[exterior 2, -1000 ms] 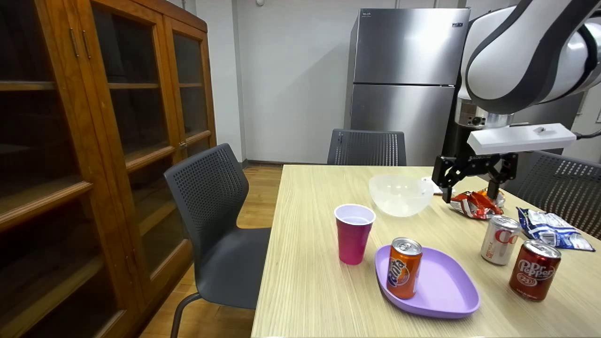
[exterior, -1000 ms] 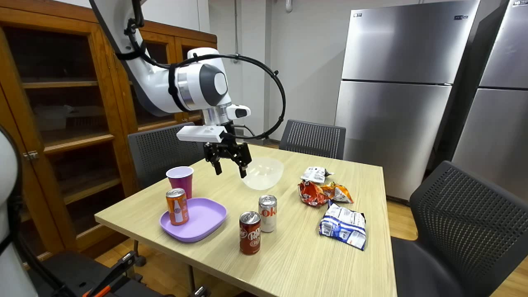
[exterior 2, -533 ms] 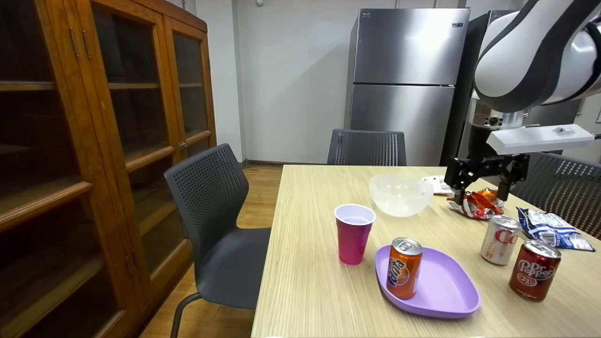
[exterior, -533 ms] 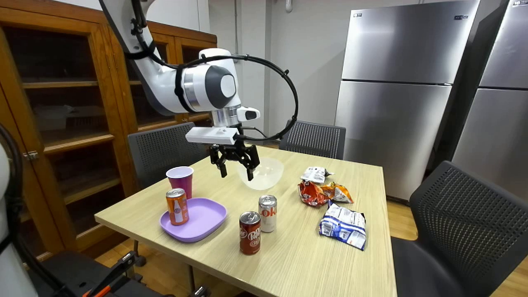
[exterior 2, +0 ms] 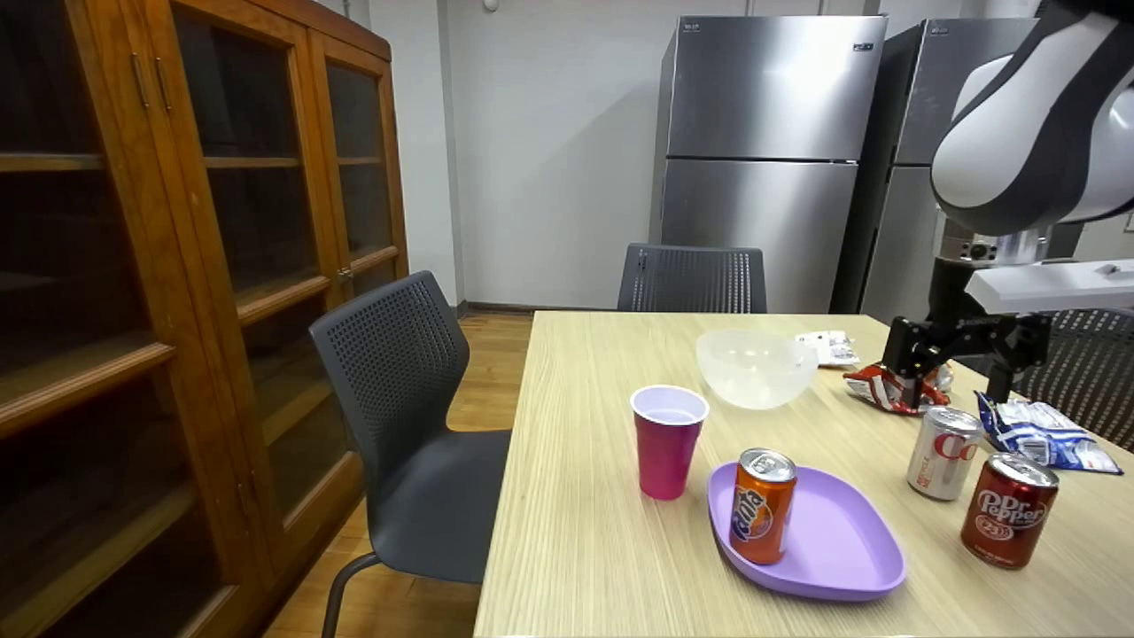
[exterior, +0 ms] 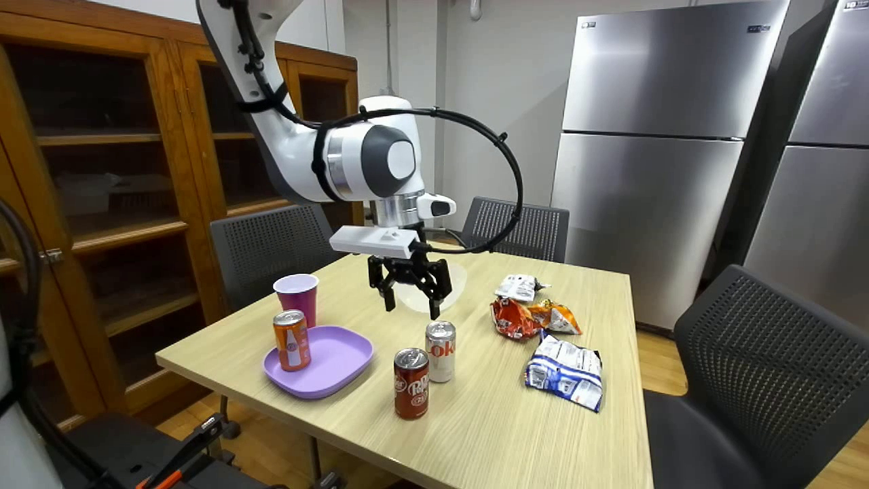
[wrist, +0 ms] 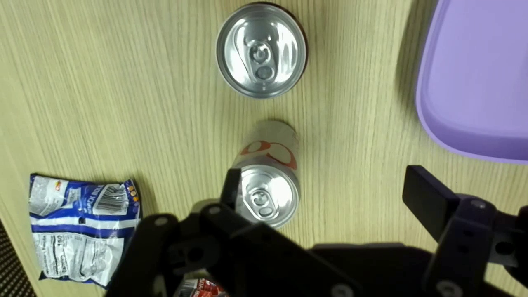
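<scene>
Your gripper [wrist: 326, 189] gapes wide, partly hiding the Coke [wrist: 272, 179] in the wrist view, which crops the plate [wrist: 480, 82]; only exterior views show the cup [exterior 2: 666, 452].

The wood-grain worktop [exterior: 489, 380] bears a magenta cup [exterior 2: 667, 454], lilac plate [exterior 2: 842, 532], translucent bowl [exterior 2: 756, 377], upright Dr Pepper can [exterior 2: 1010, 511] and Coke can [exterior: 441, 353] (a silver one), and crumpled snack bags [exterior: 565, 371].

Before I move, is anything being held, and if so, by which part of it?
Nothing is held: the fingers stand open near the white Coke can.
</scene>
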Controlling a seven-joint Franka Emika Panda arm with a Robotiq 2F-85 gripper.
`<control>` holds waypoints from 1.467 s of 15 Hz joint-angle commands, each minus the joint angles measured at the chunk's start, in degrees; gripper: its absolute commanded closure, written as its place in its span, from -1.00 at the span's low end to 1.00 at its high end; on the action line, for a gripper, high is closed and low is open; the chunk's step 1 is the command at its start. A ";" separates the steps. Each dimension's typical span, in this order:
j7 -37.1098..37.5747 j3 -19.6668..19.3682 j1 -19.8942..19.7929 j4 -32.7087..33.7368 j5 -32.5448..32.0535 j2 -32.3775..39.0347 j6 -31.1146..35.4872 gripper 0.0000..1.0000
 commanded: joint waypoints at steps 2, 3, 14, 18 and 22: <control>-3.21 0.00 -2.19 1.08 4.46 3.19 2.32 -1.00; -3.68 0.07 -2.64 1.35 5.83 3.86 2.69 -1.00; -6.17 0.22 -5.29 6.83 13.24 10.37 2.75 -1.00; -5.83 0.29 -5.34 9.27 13.69 12.65 2.58 -1.00; -5.81 0.45 -5.52 10.78 14.19 14.23 2.45 -1.00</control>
